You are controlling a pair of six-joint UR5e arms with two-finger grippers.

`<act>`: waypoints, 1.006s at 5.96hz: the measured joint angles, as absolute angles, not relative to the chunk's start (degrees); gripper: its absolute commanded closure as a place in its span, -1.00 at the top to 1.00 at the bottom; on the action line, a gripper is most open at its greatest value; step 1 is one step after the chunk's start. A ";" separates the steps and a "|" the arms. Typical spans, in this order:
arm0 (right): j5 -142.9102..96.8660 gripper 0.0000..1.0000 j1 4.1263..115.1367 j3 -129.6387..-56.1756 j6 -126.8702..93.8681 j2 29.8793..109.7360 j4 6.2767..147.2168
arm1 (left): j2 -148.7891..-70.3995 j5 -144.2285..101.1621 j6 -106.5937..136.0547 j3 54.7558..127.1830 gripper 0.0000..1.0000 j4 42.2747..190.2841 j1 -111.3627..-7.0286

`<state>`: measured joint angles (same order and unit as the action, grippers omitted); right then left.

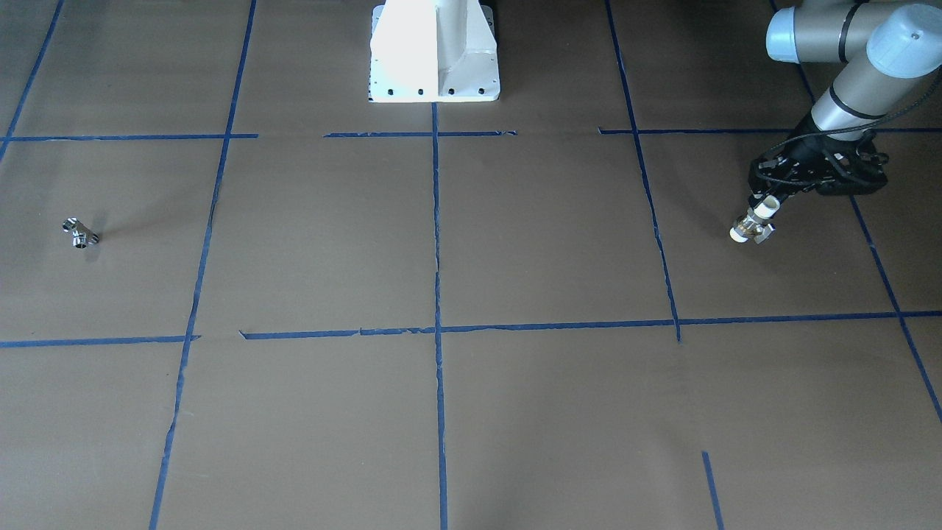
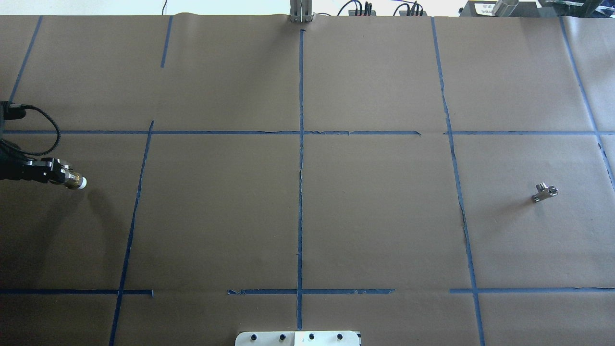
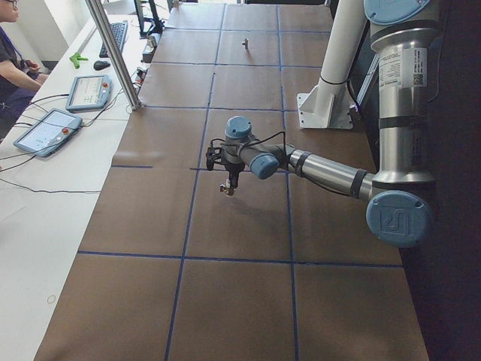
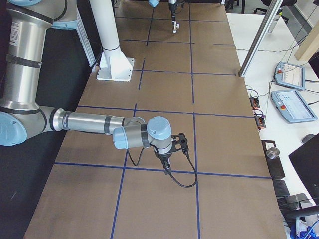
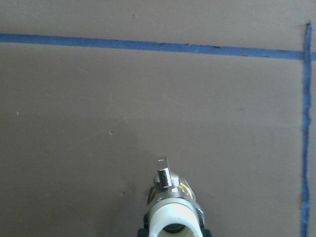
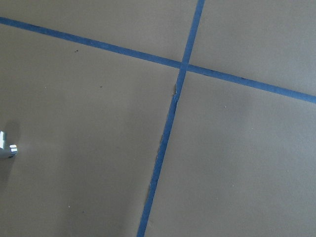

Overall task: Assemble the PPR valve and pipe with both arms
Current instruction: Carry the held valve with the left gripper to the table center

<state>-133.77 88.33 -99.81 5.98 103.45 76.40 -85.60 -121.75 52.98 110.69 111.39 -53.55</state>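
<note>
1. Left claw (image 2: 64, 177): far left of the white base (image 2: 298, 338), clamped on one white end of the PPR valve (image 2: 77, 182). The valve is held clear of the brown surface (image 2: 216, 216), with its brass middle and side stub exposed.
2. Pipe (image 2: 545, 192): chrome T, lying on the surface far right of the base, apart from both claws.
3. Right claw (image 4: 166, 167): right of the base, pointing down over the surface. Whether its fingers are apart or together cannot be told.
</note>
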 measured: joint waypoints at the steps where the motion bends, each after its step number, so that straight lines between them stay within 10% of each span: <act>1: -133.77 1.00 88.33 -99.74 5.98 103.45 76.44 | -89.49 -121.69 53.11 113.82 -1.00 103.82 -53.43; 6: -133.82 1.00 88.33 -99.67 5.98 103.45 76.44 | -125.07 -116.12 65.92 108.55 -1.00 73.67 -39.51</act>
